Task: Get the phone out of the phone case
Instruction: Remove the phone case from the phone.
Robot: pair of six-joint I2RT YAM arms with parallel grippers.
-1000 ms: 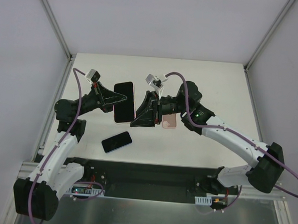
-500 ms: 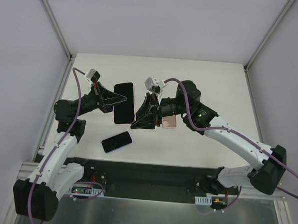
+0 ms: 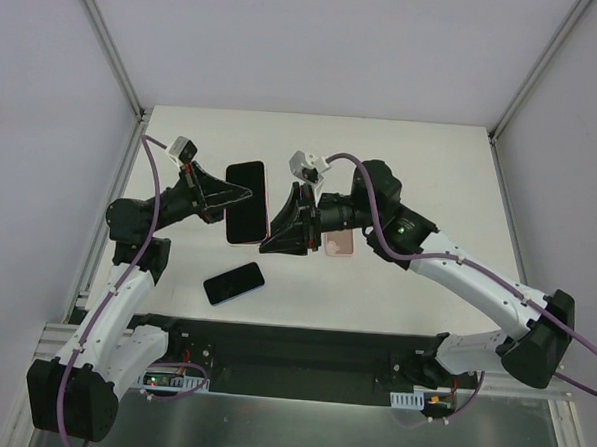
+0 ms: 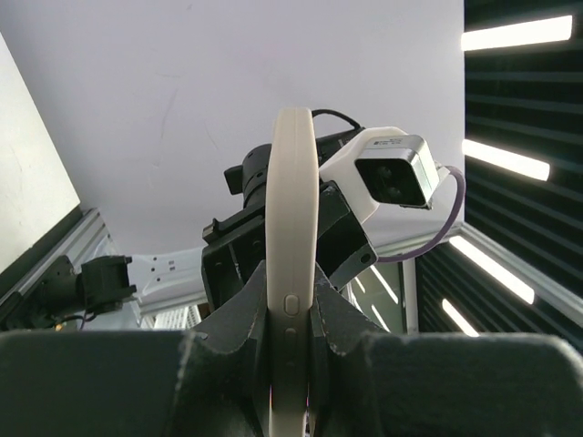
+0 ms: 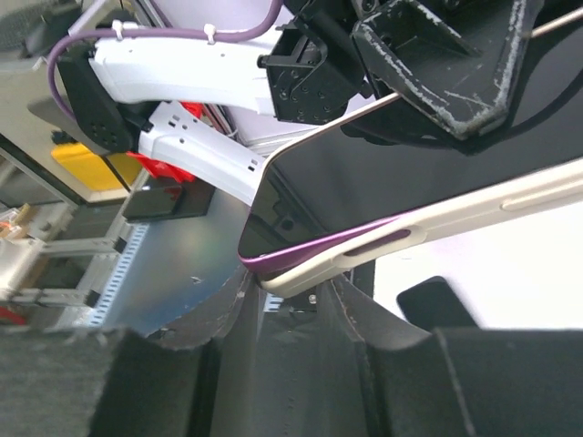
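Up above the table (image 3: 431,170), held between two grippers: phone (image 5: 364,182) in its cream case (image 4: 291,228), screen upward. Pinched along the left edge by the left gripper (image 4: 291,300), fingers narrow on the case. Clamped at a right-hand corner by the right gripper (image 5: 291,291), fingers likewise closed on the case. Purple rim showing above the cream lip there. Flat on the table below, well apart: second dark phone (image 3: 233,282).

Right wrist view: phone (image 5: 364,173) and case (image 5: 410,234) run off the right edge. Left wrist view: the case's lower end vanishes between the fingers (image 4: 232,328). From above, the right arm (image 3: 446,266) covers part of a pink case (image 3: 339,246)
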